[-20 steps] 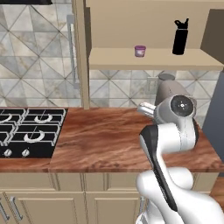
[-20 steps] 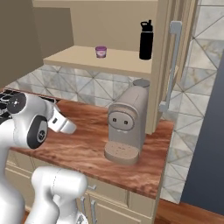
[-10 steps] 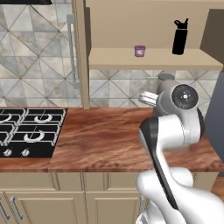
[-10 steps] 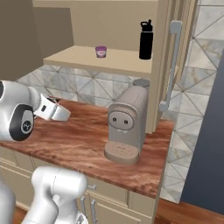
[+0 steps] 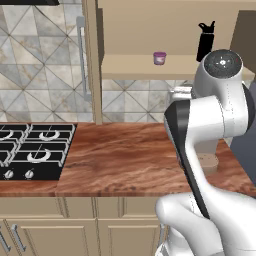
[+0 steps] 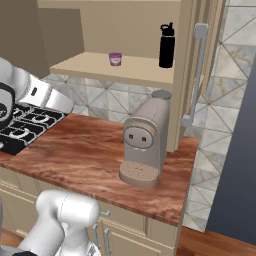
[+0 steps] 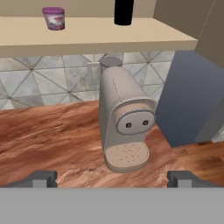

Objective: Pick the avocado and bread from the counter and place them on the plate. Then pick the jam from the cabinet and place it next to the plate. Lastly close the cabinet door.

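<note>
Nearest to us in the hand view, our two-finger gripper (image 7: 112,179) has its small dark fingertips (image 7: 41,178) spread wide apart at the bottom edge, with nothing between them. Just beyond and below them runs the long reddish-brown wood-grain counter (image 7: 52,135), its surface smooth and streaked with darker swirls; the gripper hangs above it, apart from it. Straight ahead on that counter stands a beige coffee machine with a rounded upright body (image 7: 122,122), an oval front panel with two small dark dots, and a speckled round drip tray at its foot; in the right base view the same machine (image 6: 145,142) sits close to the counter's right end, beside a tall beige cabinet panel with a long grey handle (image 6: 197,75). To the left along the worktop, a black gas hob with grey burners (image 5: 30,152) lies flush in the wood. Behind the counter, the wall is tiled in grey marble-like triangles (image 5: 40,65). Farther and higher, a plain beige open shelf (image 7: 87,37) carries a small purple-lidded jam jar (image 7: 54,18) on its left and a tall black bottle with a carry loop (image 6: 167,45) to its right, the two well apart and both well above and beyond the gripper.
</note>
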You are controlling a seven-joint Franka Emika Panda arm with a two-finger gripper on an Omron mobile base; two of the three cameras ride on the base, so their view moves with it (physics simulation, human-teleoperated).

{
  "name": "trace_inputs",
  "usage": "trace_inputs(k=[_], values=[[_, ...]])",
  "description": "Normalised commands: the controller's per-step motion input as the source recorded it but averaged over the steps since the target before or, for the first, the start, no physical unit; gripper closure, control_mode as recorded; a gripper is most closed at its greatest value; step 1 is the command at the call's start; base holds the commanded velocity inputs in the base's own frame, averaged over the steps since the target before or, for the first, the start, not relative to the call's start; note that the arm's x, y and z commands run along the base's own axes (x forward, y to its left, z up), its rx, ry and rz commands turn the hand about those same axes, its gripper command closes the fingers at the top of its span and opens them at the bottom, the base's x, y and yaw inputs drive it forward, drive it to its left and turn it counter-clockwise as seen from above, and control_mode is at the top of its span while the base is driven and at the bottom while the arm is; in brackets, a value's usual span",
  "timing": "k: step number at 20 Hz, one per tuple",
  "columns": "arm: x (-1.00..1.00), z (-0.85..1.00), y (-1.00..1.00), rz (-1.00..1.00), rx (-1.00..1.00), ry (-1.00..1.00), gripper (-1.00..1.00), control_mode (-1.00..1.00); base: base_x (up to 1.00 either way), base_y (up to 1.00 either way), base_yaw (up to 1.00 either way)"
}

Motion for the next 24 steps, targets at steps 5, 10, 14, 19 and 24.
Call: trace_inputs(k=[5, 10, 14, 19, 24], values=[[-0.1, 0.12, -0.27, 0.0, -0.04, 0.06, -1.0, -1.0, 0.0, 0.0, 0.0], [0.23, 0.0, -0.21, 0.01, 0.0, 0.0, -1.0, -1.0, 0.0, 0.0, 0.0], [0.4, 0.0, 0.0, 0.08, 0.0, 0.0, -1.0, -1.0, 0.0, 0.0, 0.0], [0.38, 0.0, 0.0, 0.12, 0.0, -0.05, -1.0, -1.0, 0.0, 0.0, 0.0], [0.4, 0.0, 0.0, 0.11, 0.0, -0.03, -1.0, -1.0, 0.0, 0.0, 0.0]])
